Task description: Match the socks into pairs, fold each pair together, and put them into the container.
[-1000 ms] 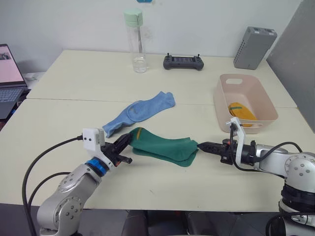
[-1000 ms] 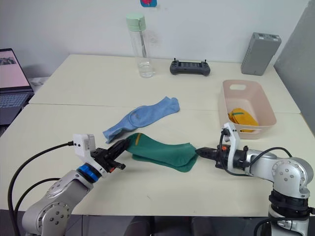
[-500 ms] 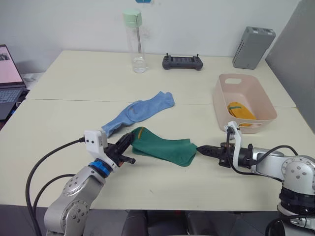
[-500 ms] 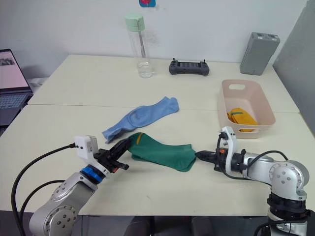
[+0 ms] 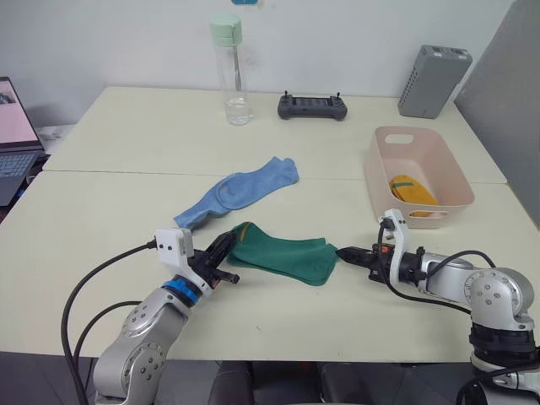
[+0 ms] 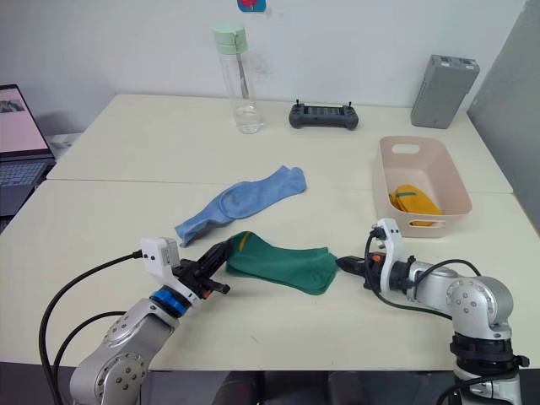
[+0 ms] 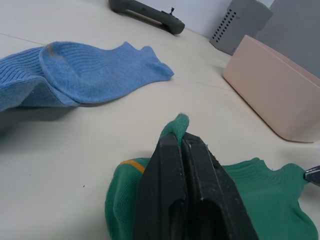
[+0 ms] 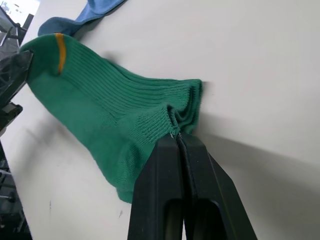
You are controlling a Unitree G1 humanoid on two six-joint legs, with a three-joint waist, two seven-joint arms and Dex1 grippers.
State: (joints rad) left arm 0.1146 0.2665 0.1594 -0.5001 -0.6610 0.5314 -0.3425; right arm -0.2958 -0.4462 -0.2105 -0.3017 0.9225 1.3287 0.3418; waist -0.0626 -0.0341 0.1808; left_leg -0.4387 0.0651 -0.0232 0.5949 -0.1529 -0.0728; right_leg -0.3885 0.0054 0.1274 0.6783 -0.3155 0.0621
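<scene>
Two dark green socks (image 5: 285,258) lie stacked on the table's near half, and each end is pinched by a gripper. My left gripper (image 5: 231,246) is shut on the end with the yellow stripe (image 7: 131,165), lifting that edge a little. At the opposite end my right gripper (image 5: 340,251) is shut on the ribbed edge (image 8: 172,120). The light blue socks (image 5: 240,190) lie overlapping just beyond the green ones. The pale pink container (image 5: 377,165) stands at the right with folded yellow socks (image 5: 412,192) inside.
A clear bottle with a green cap (image 5: 229,72), a black controller (image 5: 313,105) and a grey ribbed box (image 5: 433,80) stand along the far side. A laptop (image 5: 13,126) sits off the left edge. A seam (image 5: 126,171) runs across the table.
My left gripper has moved right toward the right gripper with the green socks' striped end, so the socks lie shorter and more bunched. The right gripper has come down a little.
</scene>
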